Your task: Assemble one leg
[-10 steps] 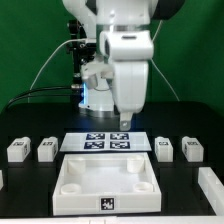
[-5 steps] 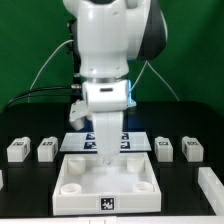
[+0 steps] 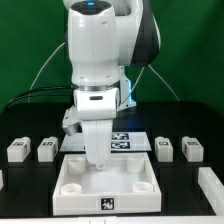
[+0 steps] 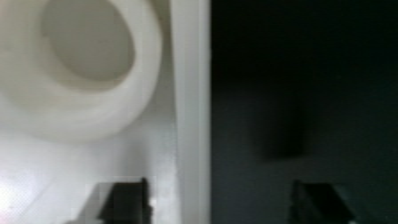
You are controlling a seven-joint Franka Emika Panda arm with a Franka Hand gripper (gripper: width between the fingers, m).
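Observation:
Four small white legs with marker tags stand on the black table: two at the exterior view's left (image 3: 17, 150) (image 3: 47, 149) and two at its right (image 3: 164, 147) (image 3: 192, 149). My gripper (image 3: 97, 160) hangs low over the back left part of the large white square panel (image 3: 108, 196). In the wrist view my gripper (image 4: 221, 203) is open and holds nothing. Its dark fingertips (image 4: 125, 200) stand on either side of the panel's edge (image 4: 187, 120), beside a round corner socket (image 4: 80, 50). No leg is near the gripper.
The marker board (image 3: 124, 141) lies behind the panel, partly hidden by the arm. Another white part (image 3: 212, 183) shows at the exterior view's right edge. Cables hang behind the arm on the exterior view's left.
The arm has swung toward the exterior view's left and come down, from above the marker board to the back left part of the panel.

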